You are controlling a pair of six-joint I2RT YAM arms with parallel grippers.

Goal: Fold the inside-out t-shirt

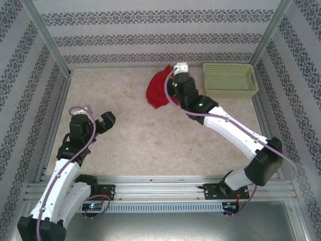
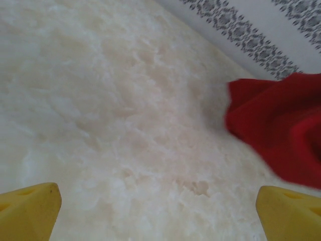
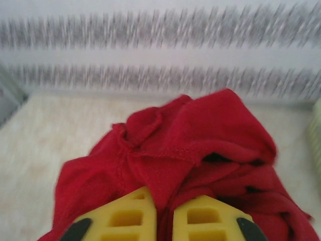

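The inside-out t-shirt (image 1: 157,90) hangs in a red bunch above the back of the table, just left of the basket. My right gripper (image 1: 173,78) holds it up off the table. In the right wrist view the yellow fingers (image 3: 131,213) stand almost together, with a fold of the red t-shirt (image 3: 190,135) pinched between them and a stitched seam showing above. My left gripper (image 1: 96,115) hovers wide open over bare table at the near left, far from the cloth. In the left wrist view the t-shirt (image 2: 283,125) lies ahead to the right, beyond the open left gripper (image 2: 159,203).
A pale green lattice basket (image 1: 229,80) stands at the back right, close to the t-shirt, its edge at the right of the right wrist view (image 3: 317,130). Patterned walls enclose the marble tabletop (image 1: 125,130) on three sides.
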